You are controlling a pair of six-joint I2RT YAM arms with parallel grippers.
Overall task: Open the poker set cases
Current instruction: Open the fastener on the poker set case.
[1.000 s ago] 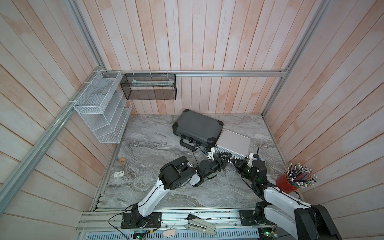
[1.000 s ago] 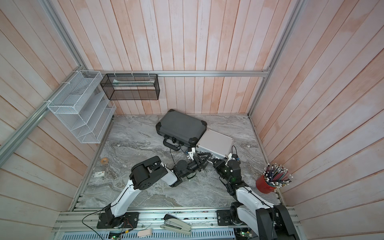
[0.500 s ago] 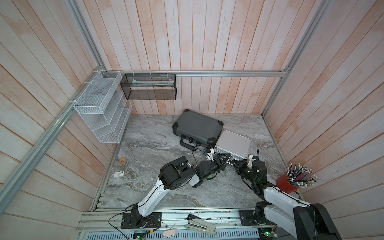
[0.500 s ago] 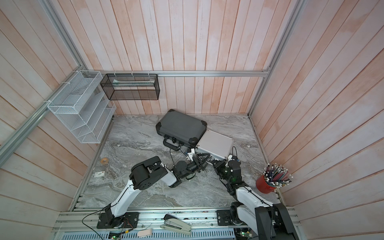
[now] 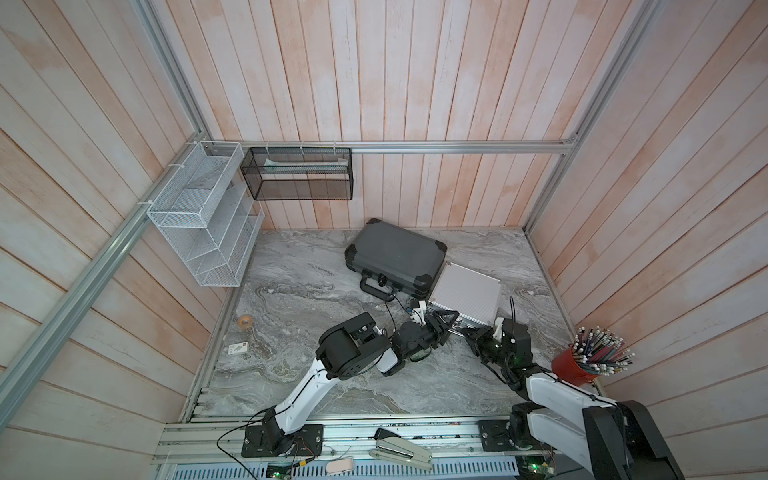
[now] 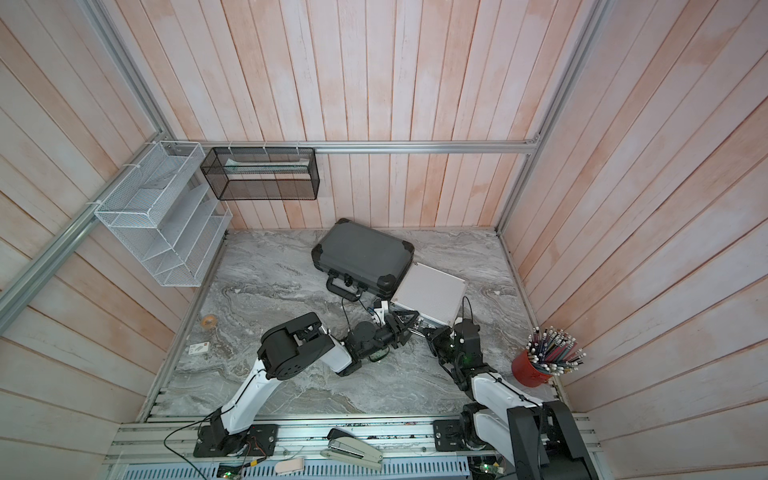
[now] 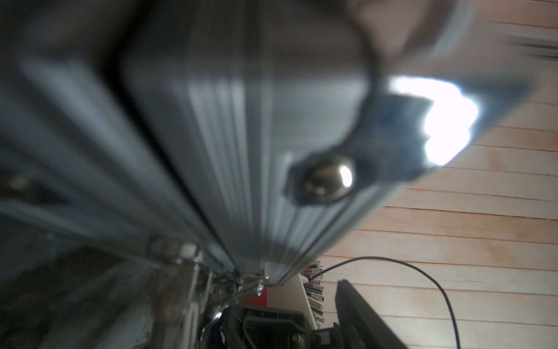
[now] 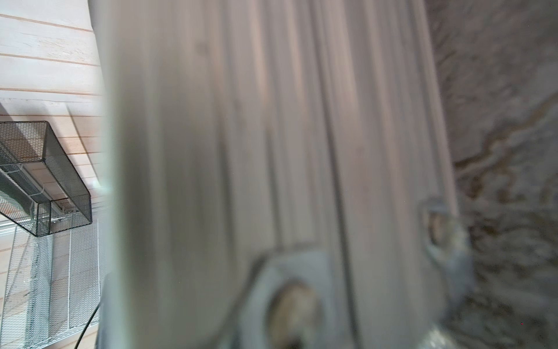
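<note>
Red pencil cup [image 5: 571, 372], stapler [image 5: 401, 451] and tape roll [image 5: 245, 321] sit well apart.

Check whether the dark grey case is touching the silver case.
Cannot tell. In both top views the dark grey case overlaps the silver case at one corner, hiding any gap between them.

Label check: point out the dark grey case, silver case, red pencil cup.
dark grey case [image 5: 395, 253]: in a top view, lid centre.
silver case [image 5: 467, 291]: in a top view, lid centre.
red pencil cup [image 5: 568, 370]: in a top view, outer wall.
</note>
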